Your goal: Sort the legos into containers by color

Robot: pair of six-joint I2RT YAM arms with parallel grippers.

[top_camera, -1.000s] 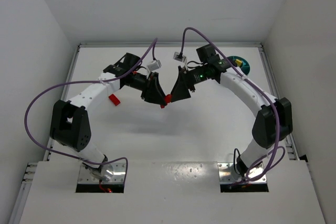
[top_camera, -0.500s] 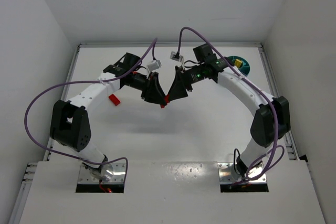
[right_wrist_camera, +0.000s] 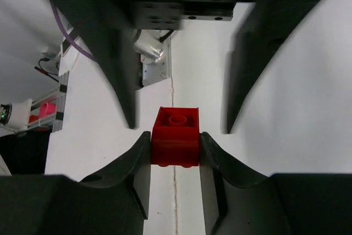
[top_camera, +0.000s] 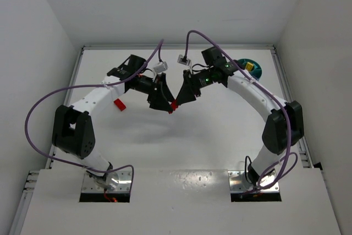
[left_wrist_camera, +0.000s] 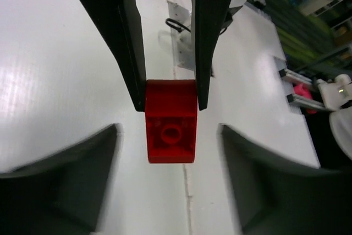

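Two grippers tip to tip: right gripper (right_wrist_camera: 175, 136) clamps red lego (right_wrist_camera: 175, 146); left gripper (left_wrist_camera: 168, 130) wide, straddling it. Tub (top_camera: 250, 67) behind right gripper, nearer that arm.

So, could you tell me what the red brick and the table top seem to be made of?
The red lego brick looks like moulded hard plastic, smooth and faintly glossy: crisp edges, a formed round stud. The table seems a white semi-gloss sheet, perhaps fluted plastic, given fine parallel lines and soft glare.
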